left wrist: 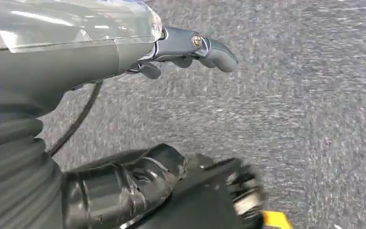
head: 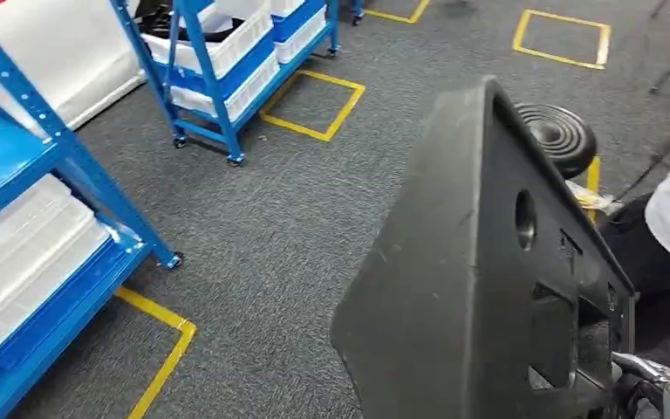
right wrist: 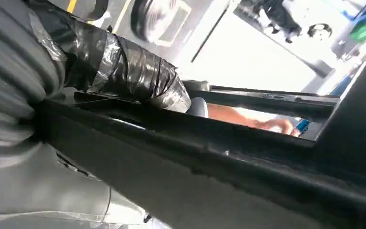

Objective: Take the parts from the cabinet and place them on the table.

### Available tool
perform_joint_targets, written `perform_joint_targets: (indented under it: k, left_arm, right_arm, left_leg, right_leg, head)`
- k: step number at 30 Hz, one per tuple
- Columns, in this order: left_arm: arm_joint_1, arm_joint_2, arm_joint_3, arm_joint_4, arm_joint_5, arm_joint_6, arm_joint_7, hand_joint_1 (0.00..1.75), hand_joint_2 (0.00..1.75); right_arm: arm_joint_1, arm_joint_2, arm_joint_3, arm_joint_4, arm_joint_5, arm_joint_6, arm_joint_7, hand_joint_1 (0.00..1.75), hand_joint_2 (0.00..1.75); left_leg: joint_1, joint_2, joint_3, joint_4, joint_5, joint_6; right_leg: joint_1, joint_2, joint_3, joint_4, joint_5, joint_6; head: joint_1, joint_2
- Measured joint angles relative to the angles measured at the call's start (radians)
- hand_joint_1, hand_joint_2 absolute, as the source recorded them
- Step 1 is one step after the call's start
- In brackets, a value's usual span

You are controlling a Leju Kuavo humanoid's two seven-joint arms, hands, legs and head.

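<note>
Item, nearest: black panel part (head: 480, 288), out of the cabinet and upright over the grey carpet (head: 314, 227), gripped at its lower edge by my right hand (head: 654, 384), presumably for carrying to the table. Left of it stand blue shelving racks (head: 61, 157) holding white bins (head: 227, 44). My left hand (left wrist: 190, 47) hangs empty, fingers loosely apart; the right wrist view adds my taped thumb (right wrist: 128, 71) hooked over the part's rim.

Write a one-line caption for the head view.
Right hand carries a large black panel past blue shelving.
</note>
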Motion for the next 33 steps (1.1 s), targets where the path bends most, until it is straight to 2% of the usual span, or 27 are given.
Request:
perform_joint_targets:
  k: [1,2,4,5,6,7,8,10,11,12,13,15,16,17,18,21,22,23,24,26,27,28,29,30,31,32,33]
  left_arm:
    - [0.002,0.001,0.0,0.0,0.0,0.0,0.0,0.0,1.75]
    - [0.002,0.002,0.0,0.0,0.0,0.0,0.0,0.0,1.75]
    - [-0.004,0.002,0.0,0.0,0.0,0.0,-0.001,0.0,1.75]
    - [-0.003,0.002,0.0,0.0,0.0,0.0,-0.001,0.0,1.75]
    - [-0.001,0.001,0.0,0.0,0.0,0.0,0.0,0.0,1.75]
    - [-0.003,0.001,0.0,0.0,-0.001,0.0,-0.001,0.0,1.75]
    - [-0.004,0.001,0.0,0.0,-0.001,0.0,-0.002,0.0,1.75]
    - [-0.001,0.001,0.0,0.0,-0.002,0.0,-0.002,0.0,1.75]
    - [0.001,0.001,0.0,0.0,-0.002,0.0,-0.002,0.0,1.75]
    - [0.001,0.001,0.0,0.0,-0.002,0.0,-0.002,0.0,1.75]
    - [0.001,0.001,0.0,0.0,-0.002,0.0,-0.002,0.0,1.75]
    - [-0.001,0.0,0.0,0.0,-0.003,0.0,-0.002,0.0,1.75]
    - [-0.001,0.0,0.0,0.0,-0.005,0.001,-0.001,0.0,1.75]
    - [-0.001,0.0,0.0,0.0,-0.005,0.002,0.001,0.0,1.75]
    - [-0.001,0.0,0.0,0.0,-0.005,0.002,0.002,0.0,1.75]
    - [-0.006,0.0,0.0,0.0,-0.004,0.003,0.003,0.0,1.75]
    - [-0.008,0.0,0.0,0.0,-0.003,0.003,0.003,0.0,1.75]
    - [-0.006,0.0,0.0,0.0,-0.001,0.003,0.002,0.0,1.75]
    - [-0.004,0.0,0.0,0.0,0.0,0.003,0.002,0.0,1.75]
    - [-0.001,0.0,0.0,0.0,0.0,0.003,0.002,0.0,1.75]
    - [0.001,0.0,0.0,0.0,0.001,0.003,0.002,0.0,1.75]
    - [0.003,0.0,0.0,0.0,0.001,0.003,0.003,0.0,1.75]
    - [0.003,0.0,0.001,0.0,0.002,0.003,0.003,0.0,1.75]
    - [0.002,0.0,0.001,0.0,0.001,0.003,0.003,0.0,1.75]
    - [0.002,0.0,0.001,0.0,0.001,0.003,0.003,0.0,1.75]
    - [0.004,0.001,0.001,0.0,0.001,0.003,0.003,0.0,1.75]
    - [0.003,0.002,0.001,0.0,0.001,0.003,0.002,0.0,1.75]
  right_arm:
    - [0.0,0.0,0.0,0.001,0.0,0.0,0.0,1.75,1.75]
    - [-0.001,0.0,0.0,0.003,0.0,0.0,0.0,1.75,1.75]
    - [0.0,0.0,0.0,0.005,0.001,0.0,0.0,1.75,1.75]
    - [0.002,0.0,0.0,0.005,0.001,0.0,0.0,1.75,1.75]
    - [0.002,0.0,0.0,0.005,0.001,0.0,0.0,1.75,1.75]
    - [0.004,0.0,0.0,0.005,0.001,0.0,0.0,1.75,1.75]
    - [0.002,0.0,0.0,0.005,0.0,0.0,0.0,1.75,1.75]
    - [0.0,0.0,0.0,0.007,0.0,0.0,0.0,1.75,1.75]
    - [0.001,0.0,0.0,0.009,0.0,0.0,0.0,1.75,1.75]
    - [0.001,0.0,0.0,0.011,-0.001,0.0,0.0,1.75,1.75]
    - [0.001,0.0,0.0,0.013,-0.001,0.0,0.0,1.75,1.75]
    - [0.001,0.0,0.0,0.013,-0.002,0.0,0.0,1.75,1.75]
    - [0.001,0.0,0.0,0.013,-0.002,0.0,0.0,1.75,1.75]
    - [0.0,0.0,0.0,0.015,-0.001,0.0,0.0,1.75,1.75]
    - [0.001,0.0,0.0,0.014,-0.001,0.0,0.0,1.75,1.75]
    - [0.003,0.0,0.0,0.014,-0.001,0.0,0.0,1.75,1.75]
    - [0.004,0.0,0.0,0.014,-0.001,0.0,0.0,1.75,1.75]
    - [0.003,0.0,0.0,0.014,-0.001,0.0,0.0,1.75,1.75]
    - [0.002,0.0,0.0,0.014,-0.001,0.0,0.0,1.75,1.75]
    - [0.002,0.0,0.0,0.014,0.0,0.0,0.0,1.75,1.75]
    - [0.003,0.0,0.0,0.014,0.0,0.0,0.0,1.75,1.75]
    - [0.003,0.0,0.0,0.014,0.0,0.0,0.0,1.75,1.75]
    - [0.003,0.0,0.0,0.014,0.0,0.0,0.0,1.75,1.75]
    - [0.003,0.0,0.0,0.014,0.0,0.0,0.0,1.75,1.75]
    - [0.003,0.0,0.0,0.014,0.0,0.0,0.0,1.75,1.75]
    - [0.003,0.0,0.0,0.014,0.0,0.0,0.0,1.75,1.75]
    - [0.002,0.0,0.0,0.014,0.0,0.0,0.0,1.75,1.75]
  left_leg:
    - [0.0,-0.057,0.028,-0.079,0.026,0.006]
    - [0.004,-0.08,0.037,-0.103,0.017,0.008]
    - [-0.003,-0.063,0.039,-0.104,0.016,0.008]
    - [-0.005,-0.052,0.04,-0.106,0.019,0.012]
    - [0.004,-0.039,0.043,-0.12,0.027,0.021]
    - [0.006,-0.022,0.048,-0.129,0.033,0.027]
    - [0.005,-0.009,0.049,-0.133,0.035,0.033]
    - [0.002,0.019,0.047,-0.13,0.033,0.036]
    - [0.002,0.035,0.047,-0.13,0.031,0.036]
    - [0.002,0.05,0.047,-0.129,0.029,0.035]
    - [0.002,0.063,0.048,-0.127,0.027,0.034]
    - [0.003,0.083,0.053,-0.124,0.02,0.027]
    - [0.003,0.093,0.057,-0.119,0.014,0.021]
    - [-0.005,0.099,0.056,-0.116,0.008,0.012]
    - [-0.005,0.104,0.057,-0.116,0.005,0.007]
    - [-0.002,0.131,0.072,-0.119,0.002,-0.008]
    - [0.005,0.101,0.069,-0.106,-0.013,-0.017]
    - [0.005,0.06,0.053,-0.068,-0.042,-0.018]
    - [0.005,0.039,0.019,0.004,-0.083,-0.018]
    - [0.005,0.025,-0.055,0.158,-0.145,-0.018]
    - [0.005,0.024,-0.074,0.193,-0.145,-0.017]
    - [0.005,0.024,-0.073,0.181,-0.121,-0.014]
    - [0.004,0.021,-0.051,0.123,-0.075,-0.009]
    - [0.004,0.01,-0.018,0.044,-0.027,-0.004]
    - [0.004,-0.022,0.015,-0.038,0.015,0.003]
    - [0.004,-0.075,0.032,-0.08,0.012,0.012]
    - [0.007,-0.077,0.037,-0.104,0.011,0.011]
  right_leg:
    - [-0.003,0.009,-0.002,0.001,0.0,0.001]
    - [0.002,0.021,-0.008,0.007,0.0,0.008]
    - [-0.007,0.042,-0.018,0.003,0.007,0.021]
    - [-0.009,0.054,-0.02,-0.001,0.012,0.028]
    - [-0.002,0.065,-0.022,-0.002,0.015,0.036]
    - [-0.003,0.017,-0.025,0.013,-0.001,0.035]
    - [0.001,-0.036,-0.047,0.058,-0.036,0.038]
    - [-0.004,-0.064,-0.117,0.206,-0.109,0.044]
    - [-0.007,-0.066,-0.148,0.271,-0.128,0.048]
    - [-0.011,-0.067,-0.158,0.29,-0.122,0.051]
    - [-0.015,-0.071,-0.144,0.263,-0.097,0.055]
    - [-0.021,-0.092,-0.063,0.113,-0.018,0.059]
    - [-0.021,-0.126,-0.011,0.02,0.008,0.059]
    - [-0.008,-0.154,-0.004,0.006,-0.008,0.052]
    - [-0.009,-0.138,-0.006,0.005,-0.005,0.045]
    - [-0.006,-0.111,-0.009,0.002,-0.003,0.029]
    - [-0.012,-0.102,-0.005,-0.004,0.001,0.021]
    - [-0.013,-0.093,-0.006,-0.004,0.002,0.015]
    - [-0.012,-0.085,-0.008,-0.004,0.003,0.008]
    - [-0.007,-0.061,-0.009,-0.004,0.002,0.005]
    - [-0.005,-0.047,-0.008,-0.003,0.002,0.004]
    - [-0.004,-0.033,-0.006,-0.002,0.002,0.004]
    - [-0.003,-0.018,-0.005,-0.001,0.002,0.004]
    - [-0.002,-0.004,-0.004,0.0,0.002,0.005]
    - [-0.002,0.007,-0.004,0.001,0.002,0.005]
    - [-0.003,0.017,-0.007,0.003,0.001,0.008]
    - [-0.001,0.03,-0.013,0.009,0.002,0.015]
  head:
    - [0.001,0.0]
    - [0.0,0.0]
    - [0.0,0.0]
    - [0.001,0.0]
    - [0.001,0.0]
    - [0.001,0.0]
    - [0.003,0.0]
    - [0.003,0.0]
    - [0.003,0.0]
    - [0.002,0.0]
    - [0.003,0.0]
    - [0.003,0.0]
    - [0.003,0.0]
    - [0.003,0.0]
    - [0.001,0.0]
    - [0.001,0.0]
    - [0.0,0.0]
    - [0.001,0.0]
    - [0.0,0.0]
    - [0.001,0.0]
    - [0.0,0.0]
    - [0.0,0.0]
    - [0.0,0.0]
    - [0.0,0.0]
    - [0.001,0.0]
    - [0.001,0.0]
    - [0.001,0.0]
